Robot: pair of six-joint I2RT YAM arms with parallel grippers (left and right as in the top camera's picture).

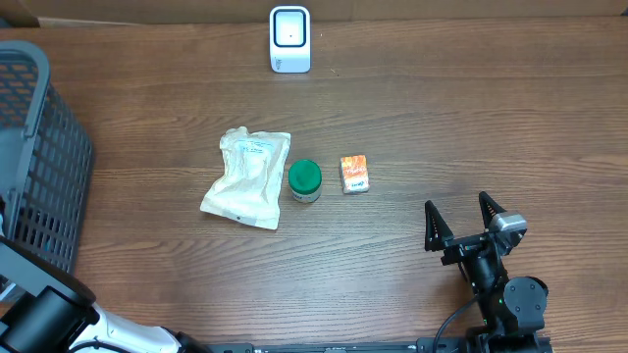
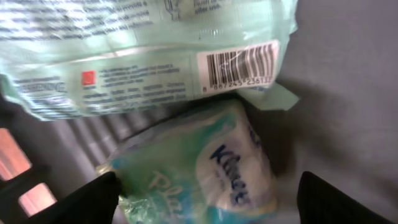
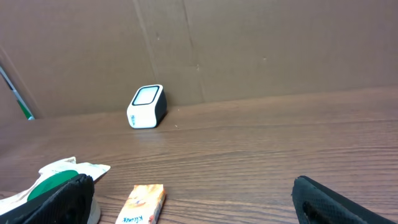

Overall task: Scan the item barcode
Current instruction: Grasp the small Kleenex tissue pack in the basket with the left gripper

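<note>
Barcode (image 2: 239, 65) on green pack (image 2: 124, 68) shows only from left wrist; left gripper (image 2: 208, 193), right gripper (image 1: 456, 203) spread

**Row of three mid-surface, scanner behind**

The scanner (image 1: 290, 39) stands at the far edge of the surface (image 1: 442, 108), about centre. Nearer, in a row from left to right, lie a pouch (image 1: 247, 178), a jar (image 1: 304, 181) touching it, and a box (image 1: 354, 174) just beside the jar. The basket (image 1: 39, 157) sits at the left edge. In it, a packet (image 2: 143, 56) lies against a tissue pack (image 2: 199, 168). The right claw (image 1: 463, 224) is near right.
</note>
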